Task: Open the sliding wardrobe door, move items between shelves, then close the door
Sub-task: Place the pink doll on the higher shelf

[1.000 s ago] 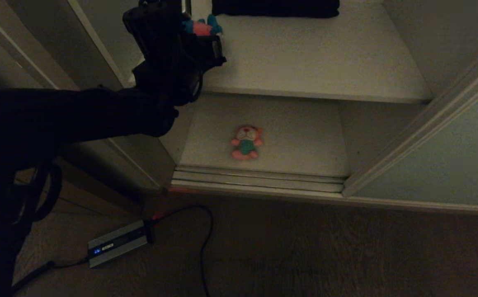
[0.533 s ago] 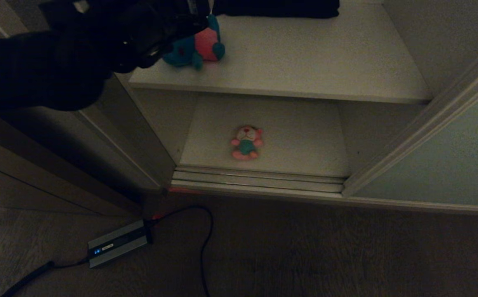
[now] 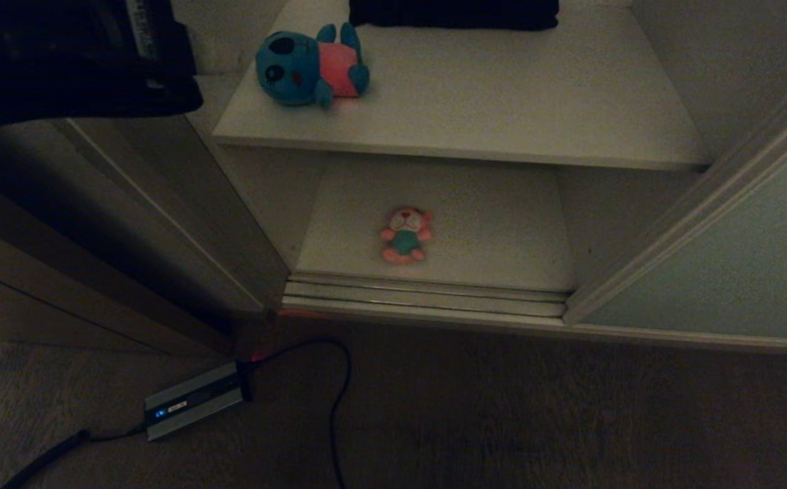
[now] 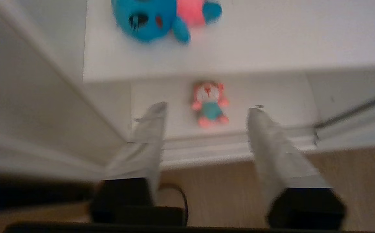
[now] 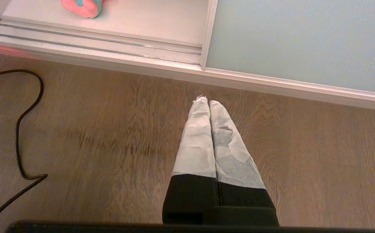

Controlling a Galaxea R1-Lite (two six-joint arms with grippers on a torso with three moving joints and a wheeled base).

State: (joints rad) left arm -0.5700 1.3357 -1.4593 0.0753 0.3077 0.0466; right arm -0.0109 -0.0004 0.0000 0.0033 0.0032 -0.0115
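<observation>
The sliding wardrobe door (image 3: pixel 719 272) is pushed to the right, so the shelves show. A teal-blue plush with a red belly (image 3: pixel 308 64) lies near the left front corner of the upper shelf (image 3: pixel 502 102). On the lower shelf (image 3: pixel 488 224) a pink plush with a teal body (image 3: pixel 405 234) lies on its back. My left arm (image 3: pixel 74 54) is up at the far left, clear of the shelf. In the left wrist view my left gripper (image 4: pixel 206 110) is open and empty, with both plush toys (image 4: pixel 155 17) (image 4: pixel 210 103) beyond it. My right gripper (image 5: pixel 205 103) is shut, low over the floor.
A dark folded cloth (image 3: pixel 454 13) lies at the back of the upper shelf. The door track (image 3: pixel 427 295) runs along the wardrobe's front. A power brick (image 3: pixel 193 401) and its black cable (image 3: pixel 335 407) lie on the wood floor. The brown side panel (image 3: pixel 60 272) stands at left.
My left arm has drawn back up and to the left, away from the upper shelf. The teal-blue plush is left lying on that shelf, in full view.
</observation>
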